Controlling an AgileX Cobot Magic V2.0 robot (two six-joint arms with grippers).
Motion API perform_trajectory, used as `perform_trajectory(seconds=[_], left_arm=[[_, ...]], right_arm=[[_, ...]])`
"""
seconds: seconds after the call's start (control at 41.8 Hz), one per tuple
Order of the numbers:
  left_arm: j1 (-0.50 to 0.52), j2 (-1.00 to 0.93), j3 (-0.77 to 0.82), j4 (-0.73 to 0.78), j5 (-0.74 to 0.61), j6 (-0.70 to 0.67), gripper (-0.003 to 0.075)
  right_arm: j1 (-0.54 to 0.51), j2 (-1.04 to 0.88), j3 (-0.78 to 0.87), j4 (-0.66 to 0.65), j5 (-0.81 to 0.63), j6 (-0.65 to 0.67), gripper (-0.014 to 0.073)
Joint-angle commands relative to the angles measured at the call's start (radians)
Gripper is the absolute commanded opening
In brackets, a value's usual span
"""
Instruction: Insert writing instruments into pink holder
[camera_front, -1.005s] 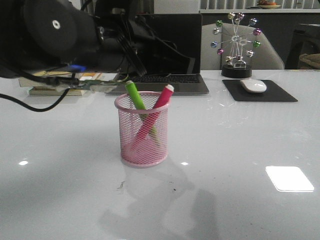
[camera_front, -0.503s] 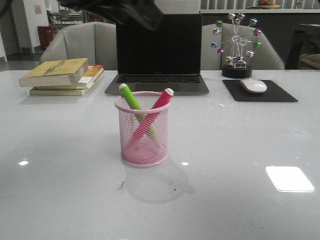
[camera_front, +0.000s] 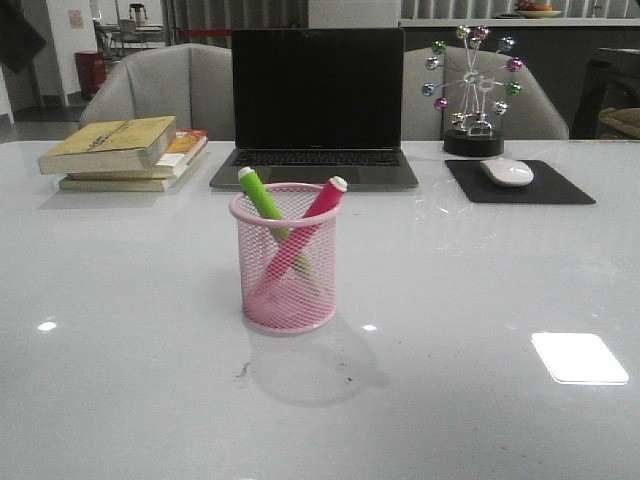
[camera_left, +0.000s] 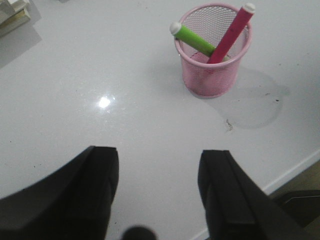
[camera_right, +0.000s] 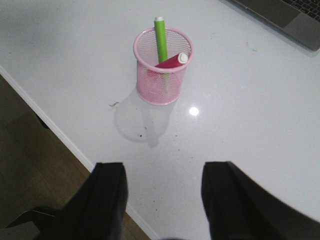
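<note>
We see a glossy white table (camera_front: 500, 300) with ceiling-light glare patches and a few small dark specks near the pink holder (camera_front: 286, 290). The holder stands upright, centre of the table, in front of an open, dark-screened laptop (camera_front: 316, 100). Both markers are inside it, crossed — the lime green marker (camera_front: 262, 195) leans toward the robot's left, the pink-red marker (camera_front: 322, 203) toward its right, white tips poking above the rim.

Behind, on the left: a stack of books (camera_front: 125, 152), cover text too small to read. On the right: a white mouse (camera_front: 507, 171) on a black mouse pad (camera_front: 560, 190), and a ferris-wheel ornament (camera_front: 472, 90) with coloured balls just behind the pad. Grey chairs (camera_front: 165, 85) sit past the table; further back a red bin and a poster on the wall, illegible. No brand readable anywhere.

Left gripper (camera_left: 157, 192) — fingers spread wide, holding nothing, above bare table, well apart from the holder. Right gripper (camera_right: 162, 200) likewise spread and empty, over the table's near edge, wood floor visible below.
</note>
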Motion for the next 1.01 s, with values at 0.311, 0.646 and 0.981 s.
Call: perform_trajectory(seconds=[0.311,0.646,0.981], left_arm=[[-0.049,-0.37,0.234,-0.104,-0.119,-0.015,0.0425],[-0.049,-0.435,0.315,-0.097,-0.118,0.077,0.0419],[-0.046,-0.435,0.315,-0.134,-0.109,0.067,0.018]], right_arm=[[-0.012,-0.176,0.091,-0.015,-0.002,0.077,0.0372],[-0.012,-0.21,0.123,-0.02,0.011,0.066,0.0372],[-0.012,-0.21,0.123,-0.06,0.04,0.065,0.0192]])
